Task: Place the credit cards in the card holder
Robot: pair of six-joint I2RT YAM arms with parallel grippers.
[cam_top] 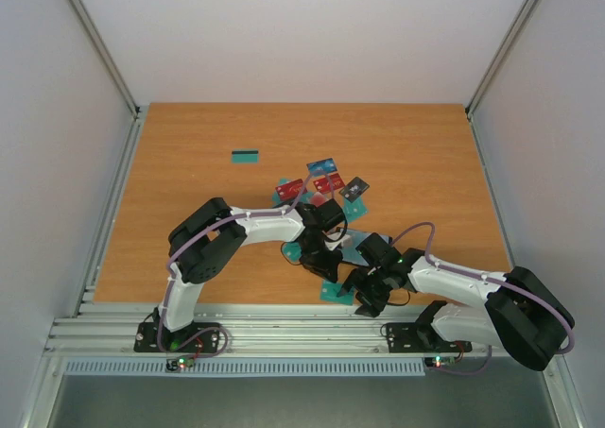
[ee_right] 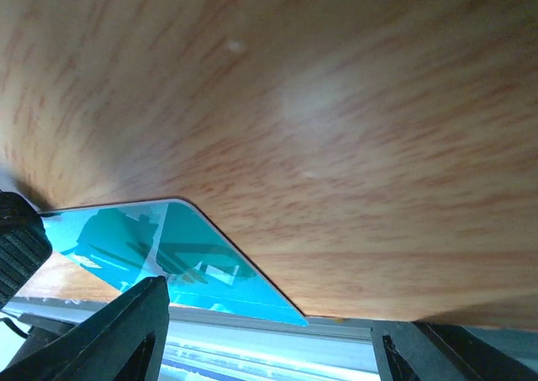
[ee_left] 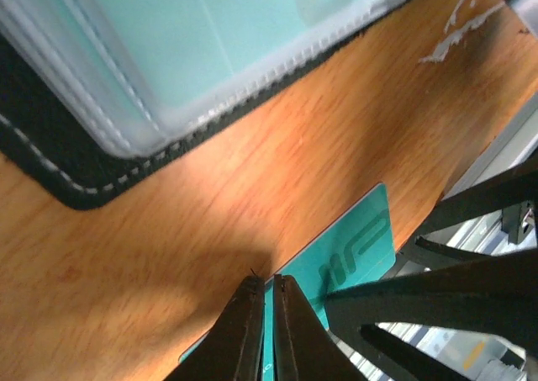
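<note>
**Top external view.** The left gripper (cam_top: 315,256) and the right gripper (cam_top: 364,294) meet low over the near middle of the table (cam_top: 189,163). A teal card (cam_top: 331,293) lies flat beside them at the near edge. The card holder (cam_top: 352,242) lies just beyond it, mostly hidden by the arms. Other credit cards (cam_top: 326,180) sit in a red and blue cluster farther back. A dark grey card (cam_top: 355,188) lies beside that cluster, and a striped card (cam_top: 246,156) lies well apart to the left.

**Left wrist view.** The left gripper (ee_left: 262,301) has its jaws pressed together, tips at the teal card's (ee_left: 353,251) far edge. Whether they pin the card cannot be told. The card holder (ee_left: 92,158) lies open near the card. It shows a black stitched border and a clear sleeve over a teal-grey lining. The step in hand appears to be lifting this card. The closed tips would serve best as a stop, so that the thin card cannot skate away.

**Right wrist view.** The right gripper (ee_right: 269,351) stands with its jaws wide and holds nothing. The teal card (ee_right: 193,267) lies ahead of it, reaching the table's near edge above the rail (ee_right: 252,343). The card is glossy with a rounded corner and faint embossed lettering. It offers no raised edge to catch. One finger should probably go under the edge nearest the rail, and the jaws should close slowly on the short side.
</note>
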